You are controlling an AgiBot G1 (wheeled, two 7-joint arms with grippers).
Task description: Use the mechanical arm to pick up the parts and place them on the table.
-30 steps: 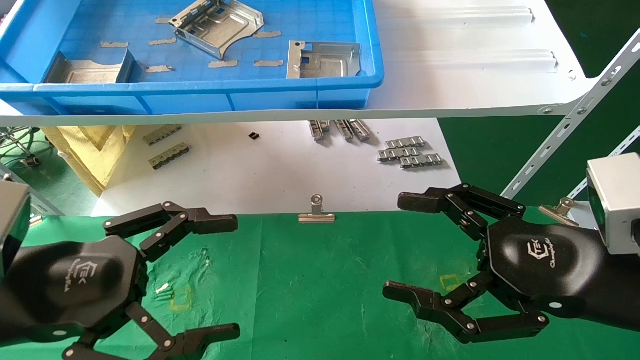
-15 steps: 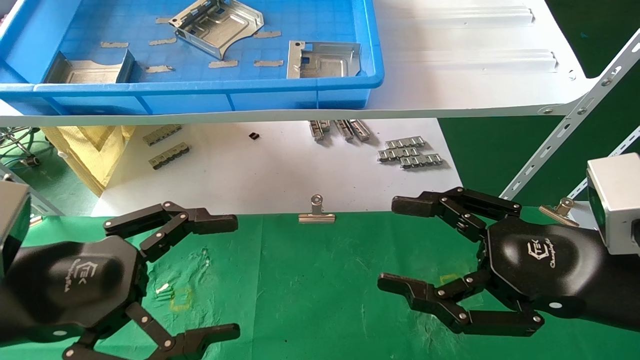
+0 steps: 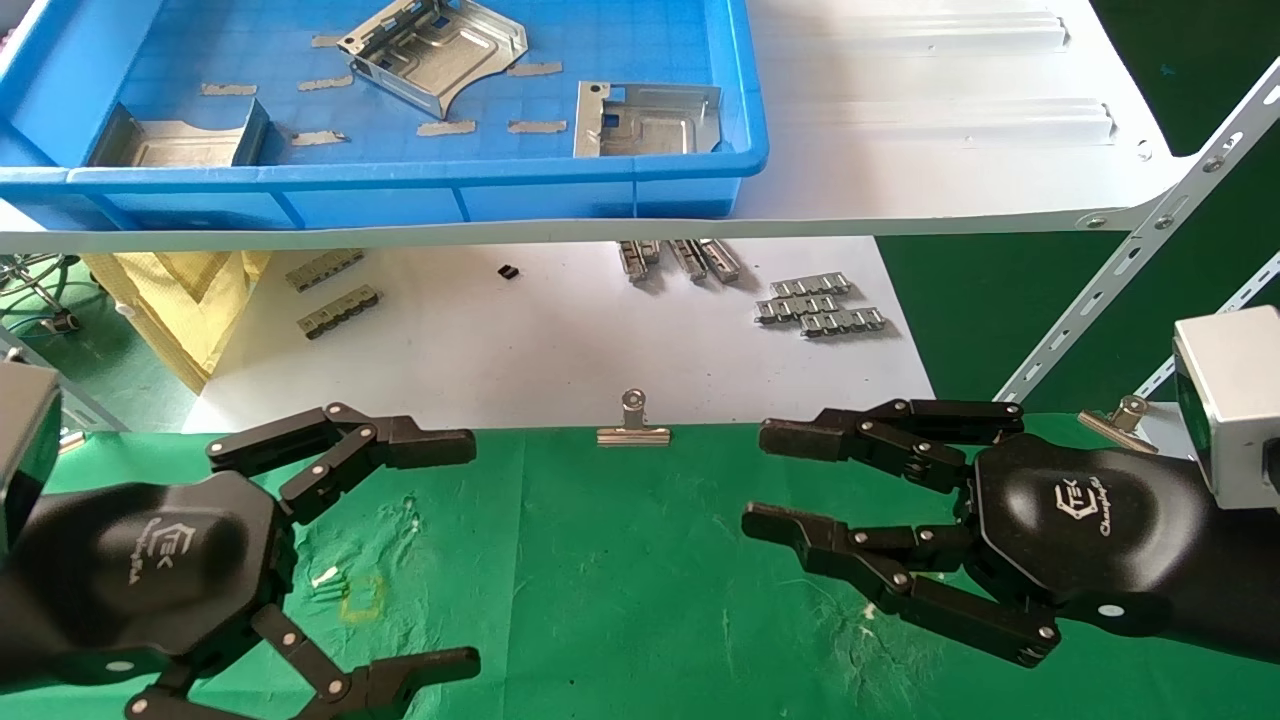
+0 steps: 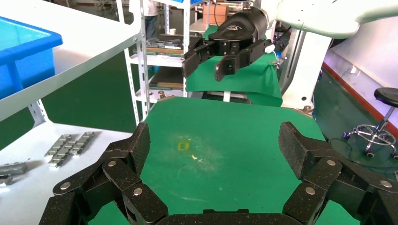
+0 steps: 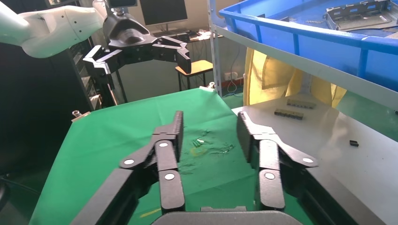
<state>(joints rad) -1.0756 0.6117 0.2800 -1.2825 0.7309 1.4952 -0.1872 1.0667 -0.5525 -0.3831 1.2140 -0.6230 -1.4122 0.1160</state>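
Black right gripper (image 3: 765, 480) points toward the left gripper (image 3: 470, 550), both empty over green table (image 3: 620, 560).

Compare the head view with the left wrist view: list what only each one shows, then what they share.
Only the head view: the three parts lying in the blue tray on the white shelf, and a silver clip at the cloth's edge.

Only the left wrist view: a wheeled stool on the floor off to the side.

Both: the green table, the open left gripper and partly closed right gripper above it, and the grey ridged strips on the white sheet.
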